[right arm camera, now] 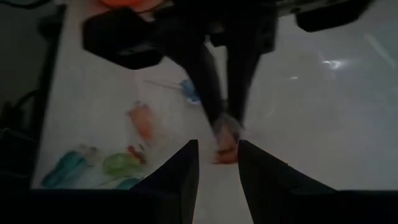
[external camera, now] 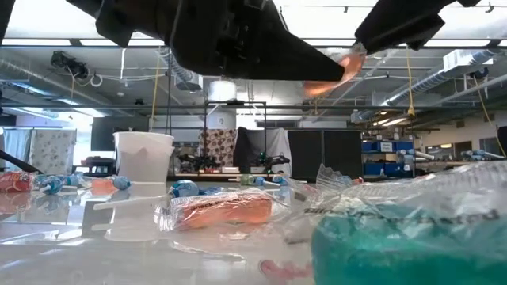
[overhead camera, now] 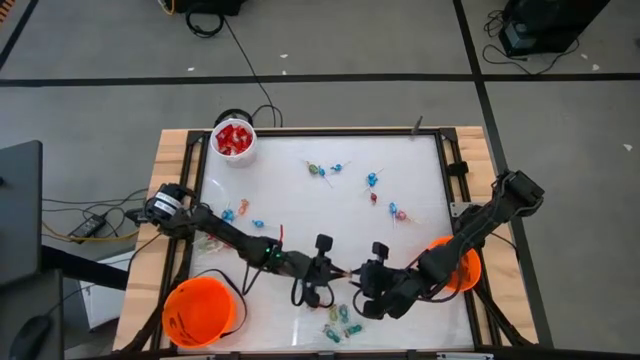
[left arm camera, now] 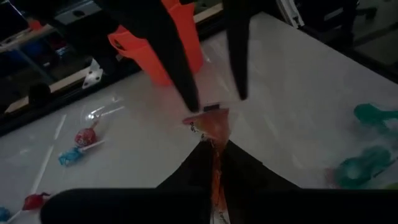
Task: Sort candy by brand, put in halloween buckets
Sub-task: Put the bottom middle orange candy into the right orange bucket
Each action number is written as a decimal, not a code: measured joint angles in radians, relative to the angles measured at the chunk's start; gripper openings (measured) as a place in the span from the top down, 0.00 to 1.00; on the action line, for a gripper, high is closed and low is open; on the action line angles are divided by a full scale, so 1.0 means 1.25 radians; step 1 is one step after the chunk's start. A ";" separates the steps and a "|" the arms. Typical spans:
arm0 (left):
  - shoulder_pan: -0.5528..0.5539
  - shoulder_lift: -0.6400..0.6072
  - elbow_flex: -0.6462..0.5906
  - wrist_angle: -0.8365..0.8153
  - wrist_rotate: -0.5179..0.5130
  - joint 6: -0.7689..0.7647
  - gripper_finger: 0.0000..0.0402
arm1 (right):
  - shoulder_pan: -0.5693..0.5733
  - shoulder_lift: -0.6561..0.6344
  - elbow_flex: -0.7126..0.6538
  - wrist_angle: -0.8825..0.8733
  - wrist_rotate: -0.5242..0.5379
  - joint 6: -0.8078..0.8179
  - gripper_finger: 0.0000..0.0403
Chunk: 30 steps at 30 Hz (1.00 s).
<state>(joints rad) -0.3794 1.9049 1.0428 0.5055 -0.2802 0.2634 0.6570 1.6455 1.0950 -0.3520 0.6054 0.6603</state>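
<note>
My left gripper (overhead camera: 338, 272) is shut on an orange wrapped candy (left arm camera: 214, 124) above the table's near middle. My right gripper (overhead camera: 362, 276) faces it from the right, open, its two fingers (left arm camera: 189, 93) on either side of the candy's free end (right arm camera: 225, 154). Lollipops (overhead camera: 320, 170) and blue-wrapped sweets (overhead camera: 240, 215) lie scattered across the white table. Green and teal pieces (overhead camera: 340, 320) lie near the front edge. One orange bucket (overhead camera: 200, 310) stands at the near left. Another orange bucket (overhead camera: 462, 270) stands at the right, half hidden under my right arm. A white pail (overhead camera: 233, 140) at the far left holds red packets. My left gripper pinches the orange candy's wrapper (left arm camera: 215, 134) between its two fingers, coming nearly level from the table's left. The candy sticks out past the fingertips, clear of the table. My right gripper: I cannot tell whether its fingers touch the candy's free end.
Black frame rails (overhead camera: 455, 160) run along the table's edges. An orange wrapped piece (external camera: 230, 210) and a teal one (external camera: 396, 237) lie close in front of the low camera. Bare table shows in the middle, between the lollipops and the grippers.
</note>
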 joint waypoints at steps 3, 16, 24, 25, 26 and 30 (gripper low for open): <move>0.000 0.000 0.000 0.000 -0.003 0.005 0.93 | -0.009 0.000 0.000 0.022 -0.023 -0.007 0.70; -0.005 0.000 0.000 0.020 -0.010 0.040 0.93 | -0.038 0.000 0.000 -0.010 -0.024 -0.013 0.85; -0.005 0.000 0.000 0.022 -0.018 -0.027 0.87 | -0.036 -0.009 0.002 -0.066 -0.027 -0.022 0.98; -0.005 -0.001 0.001 0.010 -0.018 -0.044 0.84 | -0.034 -0.016 0.001 -0.096 -0.040 -0.023 0.98; -0.005 -0.002 0.002 -0.007 -0.018 -0.060 0.81 | -0.032 -0.026 0.000 -0.128 -0.051 -0.019 0.99; -0.008 -0.002 0.002 -0.097 0.000 -0.133 0.69 | -0.024 -0.090 -0.001 -0.254 -0.093 0.054 0.99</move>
<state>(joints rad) -0.3890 1.9026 1.0447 0.3842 -0.2800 0.0972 0.6272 1.5329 1.0943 -0.6690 0.4889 0.7276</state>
